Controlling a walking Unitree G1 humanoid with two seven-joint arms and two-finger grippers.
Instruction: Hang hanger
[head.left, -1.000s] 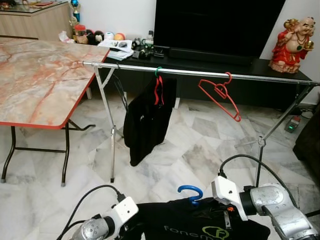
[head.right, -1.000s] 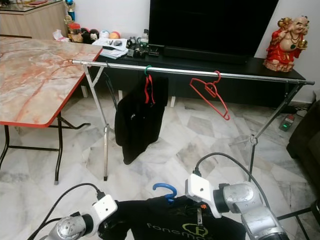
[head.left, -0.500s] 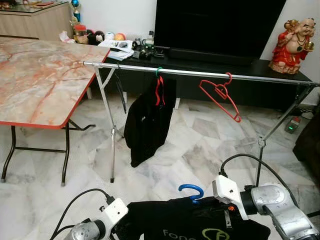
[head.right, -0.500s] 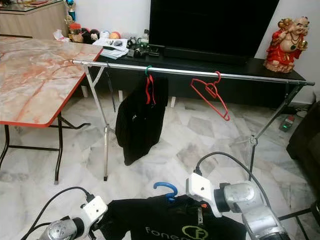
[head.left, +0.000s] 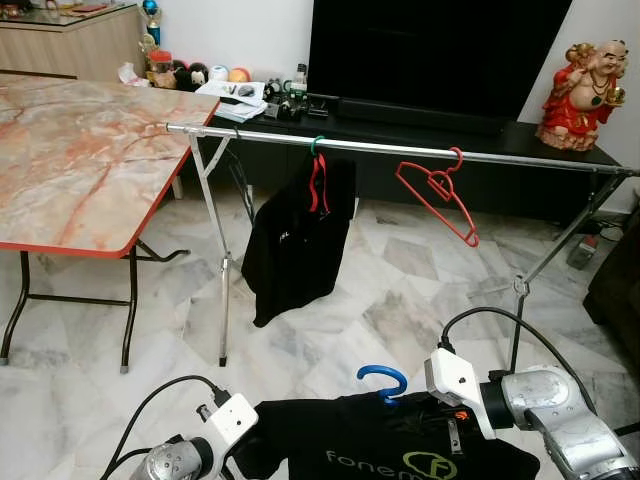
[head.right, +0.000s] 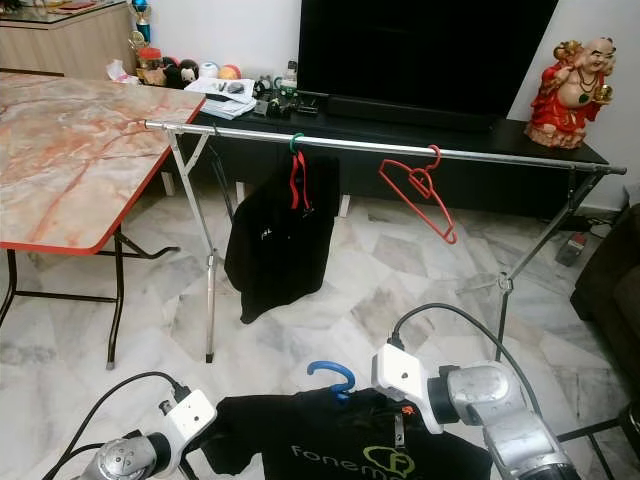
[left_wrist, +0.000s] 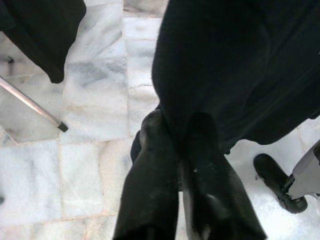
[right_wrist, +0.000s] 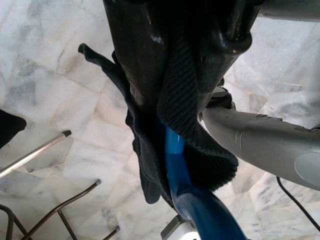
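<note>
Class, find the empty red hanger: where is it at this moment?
In the left eye view the empty red hanger hangs tilted on the silver clothes rail, right of the black garment on its red hanger and in front of the black TV console.

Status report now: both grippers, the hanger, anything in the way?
Left gripper and right gripper shut on black shirt. Blue hanger inside it, below rail. Hung shirt and red hanger occupy rail.

Marble table (head.left: 70, 150), television (head.left: 430, 50), red figurine (head.left: 590, 85).
</note>
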